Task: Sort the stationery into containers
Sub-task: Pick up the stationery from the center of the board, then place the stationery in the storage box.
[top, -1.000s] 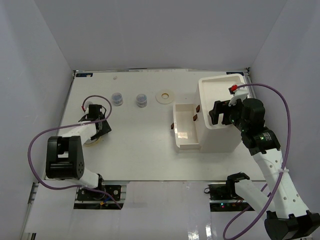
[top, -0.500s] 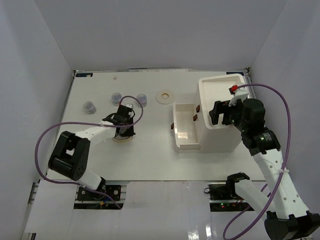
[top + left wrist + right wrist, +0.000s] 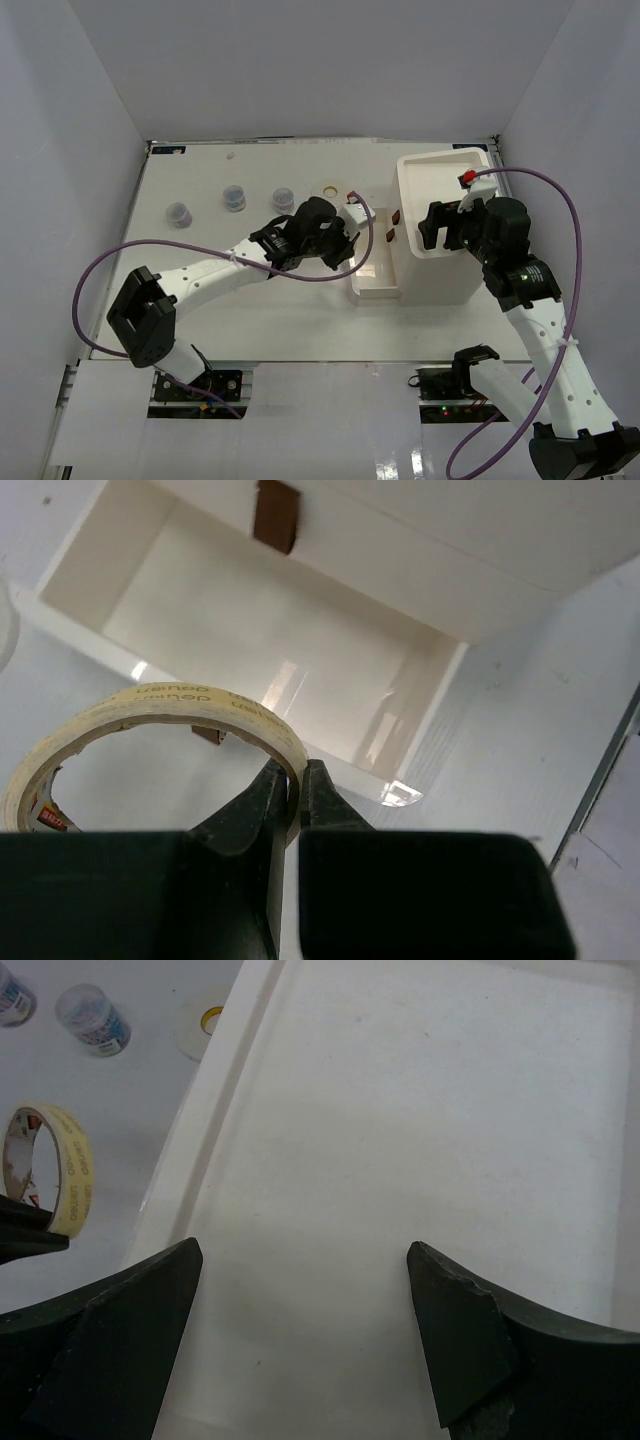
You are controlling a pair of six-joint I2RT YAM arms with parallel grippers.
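Observation:
My left gripper [image 3: 297, 772] is shut on the wall of a cream tape roll [image 3: 150, 712], holding it upright in the air. Just beyond the roll lies the white organiser's open drawer [image 3: 270, 660]. From the top view, the left gripper [image 3: 348, 240] hangs at that drawer's left edge [image 3: 372, 285]. My right gripper [image 3: 305, 1260] stands open over the organiser's shallow tray top [image 3: 420, 1110] with nothing between its fingers; from there the tape roll [image 3: 62, 1165] shows at the left. Three small clear jars [image 3: 179, 213] [image 3: 234, 196] [image 3: 283, 199] stand on the table's left half.
A flat pale ring [image 3: 329, 190] lies on the table behind the drawer. The organiser's body [image 3: 440, 275] takes up the right side, with small brown handles [image 3: 397, 216] on its front. A purple cable [image 3: 100, 290] loops beside the left arm.
The left gripper shut on the tape roll at the table's left side and swung right with it to the open drawer. The right arm has not moved.

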